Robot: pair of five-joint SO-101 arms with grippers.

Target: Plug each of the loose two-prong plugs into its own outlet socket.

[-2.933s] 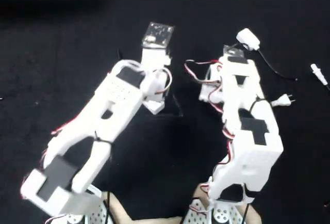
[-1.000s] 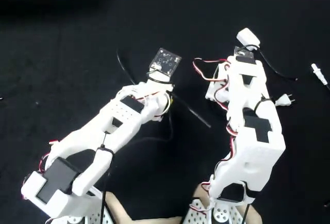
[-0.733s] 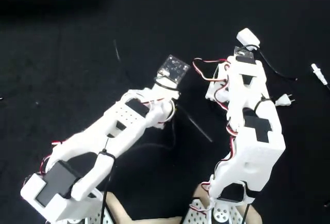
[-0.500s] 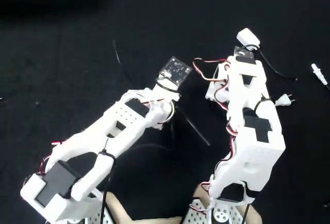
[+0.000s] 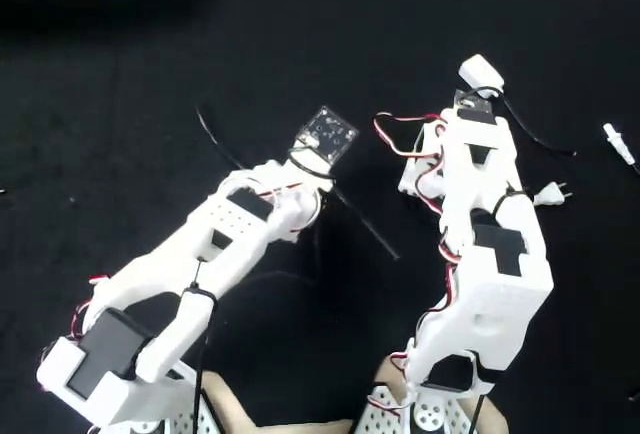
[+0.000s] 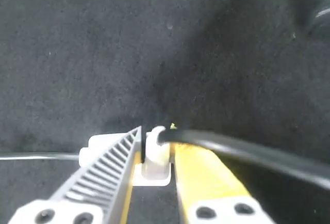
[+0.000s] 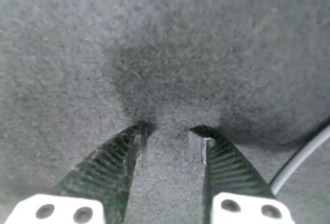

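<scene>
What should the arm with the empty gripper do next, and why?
My guess: swing the right gripper over to the loose plug lying on the black cloth beside that arm. Its jaws stand open with just cloth between them, and the left gripper is shut on the held plug, so that one is taken care of.

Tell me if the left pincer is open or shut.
Shut on the plug: the left pincer clamps it from both sides.
</scene>
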